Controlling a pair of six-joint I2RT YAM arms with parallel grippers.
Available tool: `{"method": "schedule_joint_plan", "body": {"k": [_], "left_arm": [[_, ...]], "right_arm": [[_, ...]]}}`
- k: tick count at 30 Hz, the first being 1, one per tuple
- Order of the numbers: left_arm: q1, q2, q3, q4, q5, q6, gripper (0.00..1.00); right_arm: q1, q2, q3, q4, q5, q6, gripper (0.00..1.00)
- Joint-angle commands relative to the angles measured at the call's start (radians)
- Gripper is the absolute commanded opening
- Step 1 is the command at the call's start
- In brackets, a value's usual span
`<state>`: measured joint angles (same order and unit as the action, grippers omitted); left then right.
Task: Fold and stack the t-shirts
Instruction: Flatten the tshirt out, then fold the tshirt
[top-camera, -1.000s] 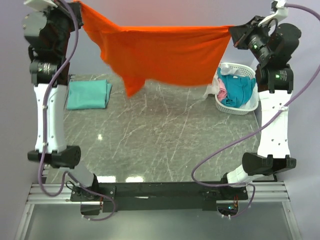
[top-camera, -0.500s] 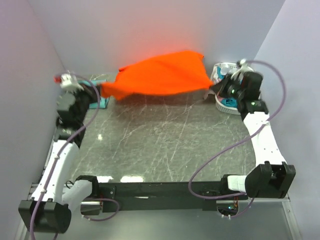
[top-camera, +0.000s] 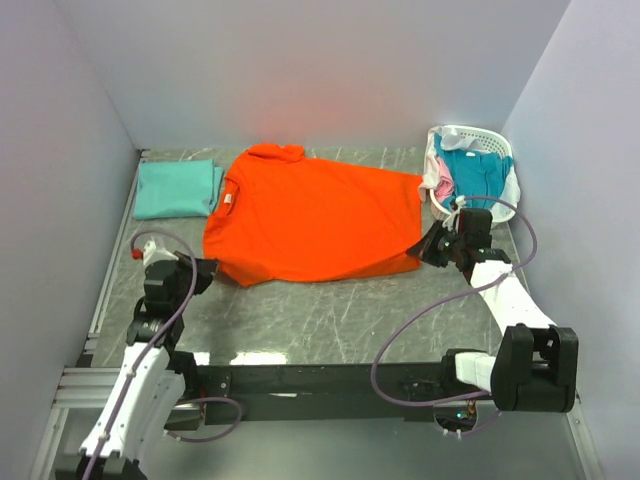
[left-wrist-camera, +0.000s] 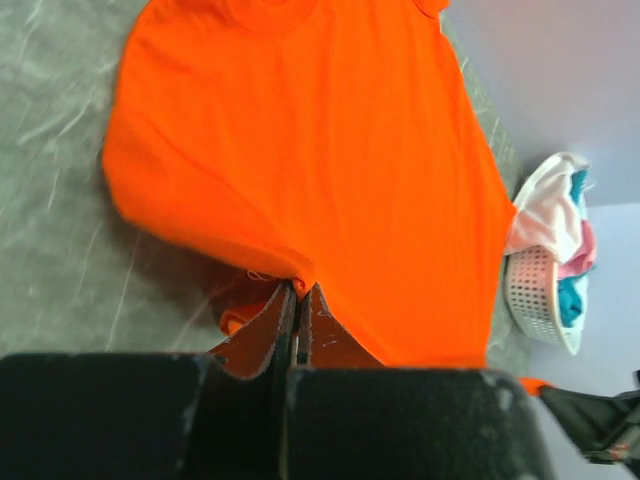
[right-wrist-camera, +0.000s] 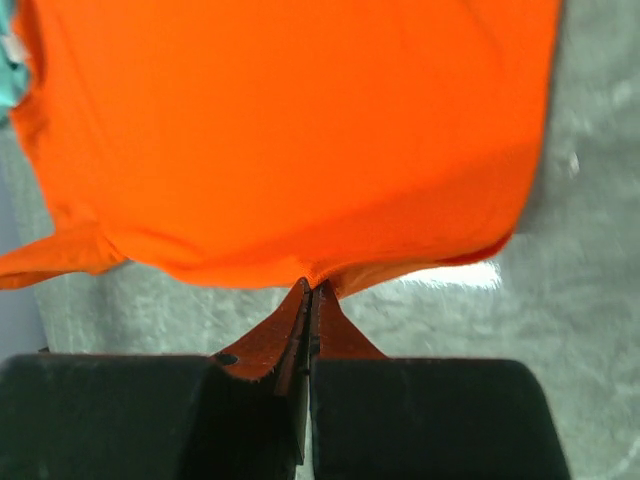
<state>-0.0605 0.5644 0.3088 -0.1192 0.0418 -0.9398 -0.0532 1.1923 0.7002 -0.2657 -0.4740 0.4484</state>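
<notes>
Marble table (top-camera: 330, 310) bears the orange shirt (top-camera: 310, 220), spread flat just beyond the fingertips. The left gripper (left-wrist-camera: 298, 288) and right gripper (right-wrist-camera: 308, 287), fingers pressed together, each pinch its near edge.

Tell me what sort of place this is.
Probably a laundry-folding robot cell: lilac walls around a grey marble-patterned tabletop, a bright orange cloth t-shirt spread flat, and a white slotted plastic basket.

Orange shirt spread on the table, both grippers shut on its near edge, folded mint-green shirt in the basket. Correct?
No. The top view shows the folded mint-green shirt on the table beside the orange shirt, not in the basket.
</notes>
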Motion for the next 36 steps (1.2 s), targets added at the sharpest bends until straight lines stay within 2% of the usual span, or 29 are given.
{"method": "schedule_joint_plan", "body": {"k": [1, 2, 6, 12, 21, 27, 29, 36], "left_arm": [[-0.001, -0.118, 0.001, -0.163, -0.039, -0.088, 0.01], [-0.001, -0.168, 0.012, -0.248, -0.077, -0.111, 0.01], [-0.001, -0.271, 0.044, -0.382, -0.117, -0.142, 0.01], [-0.002, -0.353, 0.085, -0.511, -0.095, -0.215, 0.01], [-0.001, -0.511, 0.177, -0.680, -0.135, -0.304, 0.01], [0.001, -0.525, 0.158, -0.602, -0.094, -0.278, 0.01], [0.001, -0.486, 0.128, -0.547, -0.054, -0.268, 0.01], [0.001, -0.336, 0.087, -0.305, -0.051, -0.189, 0.01]], "right_arm": [[-0.004, -0.066, -0.037, -0.016, 0.061, -0.023, 0.00], [-0.004, -0.086, -0.050, -0.026, 0.089, -0.027, 0.00], [-0.002, -0.154, -0.076, -0.070, 0.144, -0.005, 0.00], [-0.004, -0.276, -0.076, -0.185, 0.218, 0.030, 0.00], [-0.004, -0.395, -0.129, -0.322, 0.198, 0.084, 0.00], [-0.004, -0.438, -0.153, -0.305, 0.206, 0.079, 0.00], [-0.004, -0.425, -0.153, -0.297, 0.190, 0.070, 0.00], [-0.004, -0.363, -0.139, -0.264, 0.196, 0.039, 0.00]]}}
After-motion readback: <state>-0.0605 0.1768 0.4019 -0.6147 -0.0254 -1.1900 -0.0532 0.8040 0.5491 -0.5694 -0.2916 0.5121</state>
